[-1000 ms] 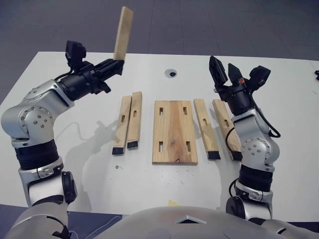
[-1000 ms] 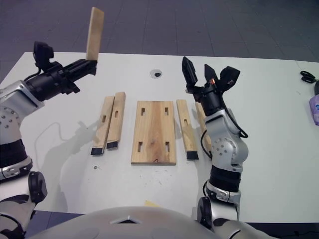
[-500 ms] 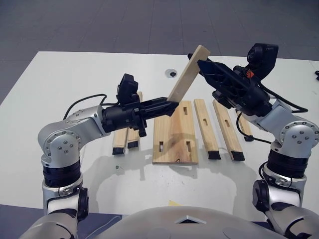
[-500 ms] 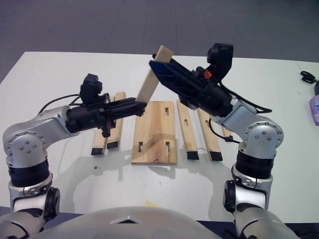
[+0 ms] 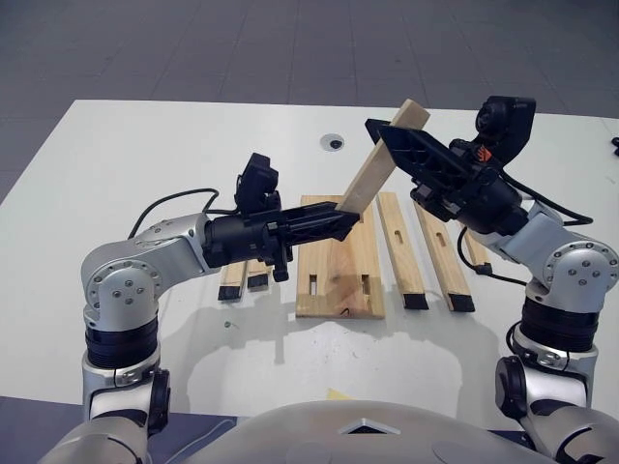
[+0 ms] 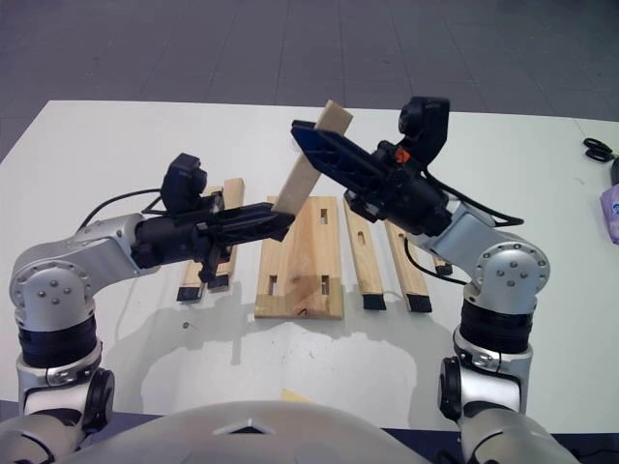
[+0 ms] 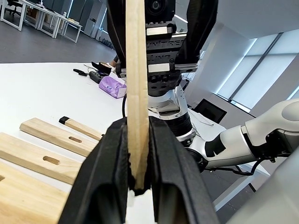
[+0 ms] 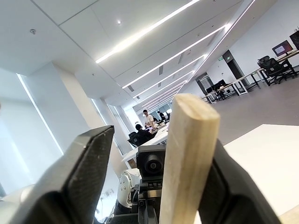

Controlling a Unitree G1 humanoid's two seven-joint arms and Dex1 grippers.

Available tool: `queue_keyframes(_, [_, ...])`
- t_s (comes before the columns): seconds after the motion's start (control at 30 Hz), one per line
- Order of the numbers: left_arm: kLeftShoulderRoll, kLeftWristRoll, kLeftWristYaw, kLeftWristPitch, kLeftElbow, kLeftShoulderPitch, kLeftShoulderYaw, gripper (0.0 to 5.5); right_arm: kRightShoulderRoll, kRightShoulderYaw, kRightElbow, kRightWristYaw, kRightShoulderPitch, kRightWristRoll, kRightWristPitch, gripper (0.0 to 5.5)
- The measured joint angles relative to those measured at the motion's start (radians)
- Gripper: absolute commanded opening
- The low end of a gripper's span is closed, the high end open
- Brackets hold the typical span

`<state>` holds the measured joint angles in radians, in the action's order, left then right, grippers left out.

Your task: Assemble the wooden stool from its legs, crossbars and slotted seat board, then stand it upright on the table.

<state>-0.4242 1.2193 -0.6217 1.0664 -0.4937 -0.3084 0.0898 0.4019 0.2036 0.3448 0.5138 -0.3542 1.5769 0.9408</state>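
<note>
A pale wooden crossbar (image 5: 382, 159) slants in the air above the slotted seat board (image 5: 338, 290), which lies flat mid-table. My left gripper (image 5: 346, 220) is shut on the crossbar's lower end; both fingers (image 7: 112, 154) press its sides. My right gripper (image 5: 387, 145) is open around the crossbar's (image 8: 187, 154) upper part, with a gap showing beside one finger (image 8: 88, 177). Two slotted legs (image 5: 232, 282) lie left of the board, partly hidden by my left arm. Two more legs (image 5: 398, 246) (image 5: 445, 266) lie to its right.
The white table (image 5: 145, 145) has a small round hole (image 5: 334, 143) at the back. Scissors (image 6: 595, 145) and a purple thing (image 6: 611, 213) lie at the far right edge. A tiny part (image 5: 227, 326) rests on the table near the front left.
My left arm swung the crossbar from high at the far left to over the seat board. My right arm came in and put its fingers around the upper end.
</note>
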Motion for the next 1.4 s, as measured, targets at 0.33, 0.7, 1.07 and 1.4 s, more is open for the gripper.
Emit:
queue_keyframes(0.33, [-0.041, 0.056, -0.01, 0.009, 0.001, -0.004, -0.018, 0.43, 0.001, -0.016, 0.038, -0.02, 0.069, 0.019, -0.036, 0.43])
queue_keyframes(0.7, [0.028, 0.221, 0.294, -0.077, 0.06, 0.034, 0.076, 1.61, -0.074, -0.028, 0.024, -0.171, 0.09, -0.055, -0.171, 0.43])
queue_keyframes(1.07, [0.041, -0.086, 0.911, -0.491, 0.071, 0.015, 0.33, 3.41, -0.04, 0.143, -0.028, -0.352, 0.204, -0.184, -0.281, 0.42])
queue_keyframes(1.4, [0.076, -0.715, 0.959, -0.564, 0.078, 0.138, 0.006, 5.11, -0.099, 0.015, -0.022, -0.393, 0.366, -0.641, -0.421, 0.42])
